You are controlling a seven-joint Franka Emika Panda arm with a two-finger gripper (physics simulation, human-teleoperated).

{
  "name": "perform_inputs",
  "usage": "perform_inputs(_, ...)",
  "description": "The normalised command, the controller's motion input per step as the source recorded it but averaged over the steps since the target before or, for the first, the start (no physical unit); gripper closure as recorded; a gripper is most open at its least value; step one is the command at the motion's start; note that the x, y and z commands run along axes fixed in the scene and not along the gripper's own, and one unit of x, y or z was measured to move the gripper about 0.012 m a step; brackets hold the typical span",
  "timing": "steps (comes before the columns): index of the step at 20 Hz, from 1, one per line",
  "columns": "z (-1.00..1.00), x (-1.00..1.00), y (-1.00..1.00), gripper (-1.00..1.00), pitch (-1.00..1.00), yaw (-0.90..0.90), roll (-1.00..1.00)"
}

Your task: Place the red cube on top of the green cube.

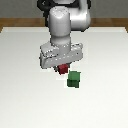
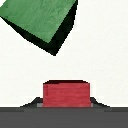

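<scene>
The white table (image 1: 20, 75) carries both cubes. Low over it, the gripper (image 1: 62, 68) is clenched on the red cube (image 1: 62, 69), which sits between its fingers. The green cube (image 1: 74, 79) rests on the table just beside the red one, toward the exterior view's right, turned at an angle.

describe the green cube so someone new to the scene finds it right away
Start at the white table and find the robot's gripper near its middle. Just toward the exterior view's right and nearer the camera sits the green cube. Its only neighbour, the red cube, looks smaller and sits under the gripper.
</scene>
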Motion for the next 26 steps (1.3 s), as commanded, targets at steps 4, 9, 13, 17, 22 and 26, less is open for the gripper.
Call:
perform_inputs(4, 0.25, 0.0, 0.0, 1.0, 0.0, 0.0, 0.0)
perform_inputs(9, 1.0, 0.0, 0.0, 1.0, 0.0, 0.0, 0.0)
perform_inputs(13, 1.0, 0.06, 0.0, 1.0, 0.0, 0.0, 0.0)
perform_inputs(17, 0.0, 0.25, 0.0, 1.0, 0.0, 0.0, 0.0)
perform_inputs(22, 0.0, 1.0, 0.0, 1.0, 0.0, 0.0, 0.0)
perform_inputs(26, 0.0, 0.25, 0.5, 1.0, 0.0, 0.0, 0.0)
